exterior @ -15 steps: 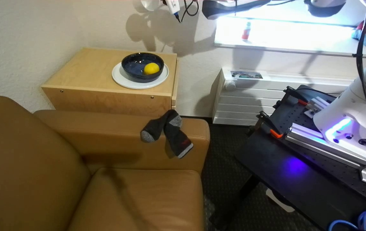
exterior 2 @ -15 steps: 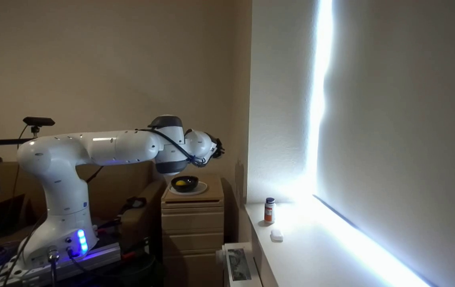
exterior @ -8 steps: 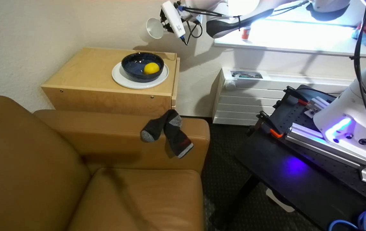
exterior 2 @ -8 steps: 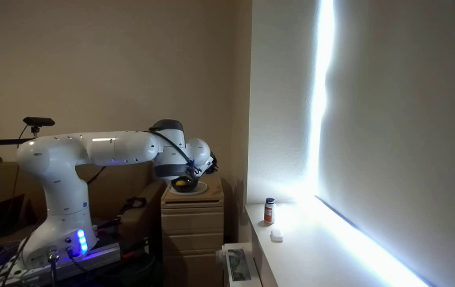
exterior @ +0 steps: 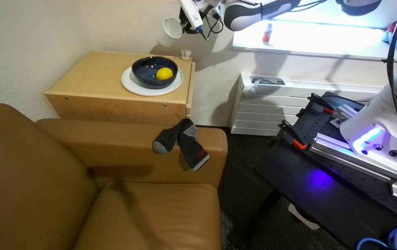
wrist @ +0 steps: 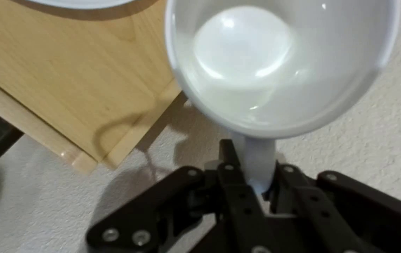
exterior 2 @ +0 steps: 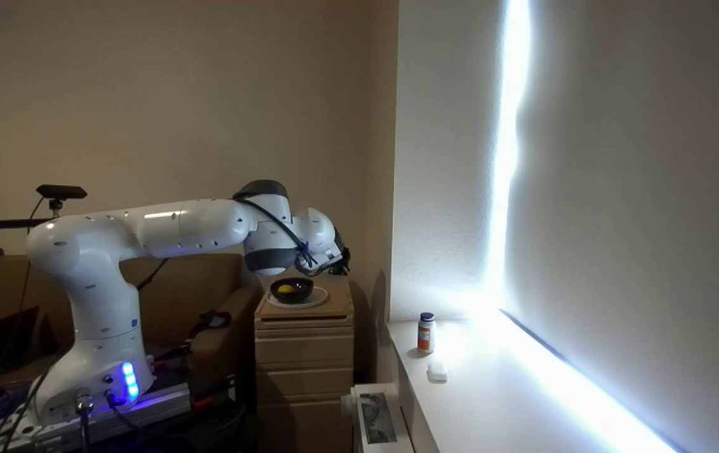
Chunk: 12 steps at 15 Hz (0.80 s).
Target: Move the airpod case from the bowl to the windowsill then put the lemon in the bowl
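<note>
In the wrist view, the black two-fingered claw is grasping the smooth pale handle of a glossy white, round-mouthed cup. The handle is a narrow bar, easier to pinch than the wide body, which is likely why it is held there. The cup's mouth faces the wrist camera, so its inner base shows. Beyond lies a light wooden surface, with a sliver of a round white plate at the upper edge.

In an exterior view, the cup hangs in the air, apart from and higher than a round, shallow, dark blue-black bowl. It looks tipped, its base slanting down. The bowl sits upright on the plate, and a small, bright yellow lemon lies inside, off-centre; the raised sides should keep it from rolling away. The lemon looks almost round, so I cannot tell its long axis.

In an exterior view, a tiny whitish rounded airpod case rests on the long white windowsill, near the room-side edge and just beside an upright white-and-red bottle. Its outline is small and foreshortened; which way it points cannot be told. Both requested placements appear done, so carrying the cup, which the task does not name, seems a separate job.
</note>
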Each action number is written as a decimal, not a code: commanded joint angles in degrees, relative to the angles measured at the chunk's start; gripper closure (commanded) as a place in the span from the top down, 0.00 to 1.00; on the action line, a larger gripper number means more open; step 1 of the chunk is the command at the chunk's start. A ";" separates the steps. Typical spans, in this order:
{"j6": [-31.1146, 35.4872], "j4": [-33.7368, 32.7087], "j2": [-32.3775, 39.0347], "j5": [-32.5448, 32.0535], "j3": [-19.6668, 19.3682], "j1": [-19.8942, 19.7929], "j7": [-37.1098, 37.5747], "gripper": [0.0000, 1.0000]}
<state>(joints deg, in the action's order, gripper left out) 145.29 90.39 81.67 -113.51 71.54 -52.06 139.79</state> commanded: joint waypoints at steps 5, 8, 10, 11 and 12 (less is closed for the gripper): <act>4.74 -1.63 -14.77 17.26 -10.34 5.21 0.24 0.18; -0.98 -1.74 -13.41 30.18 -10.65 6.26 -6.26 0.05; -1.28 -1.32 -14.46 39.93 -12.15 6.70 -10.21 0.05; -0.59 -1.07 -15.94 44.74 -13.53 7.17 -11.26 0.05; 0.60 -0.52 -18.18 49.33 -15.19 7.58 -12.04 0.05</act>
<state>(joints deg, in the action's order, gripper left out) 144.25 88.97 69.71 -75.32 60.48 -46.07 129.93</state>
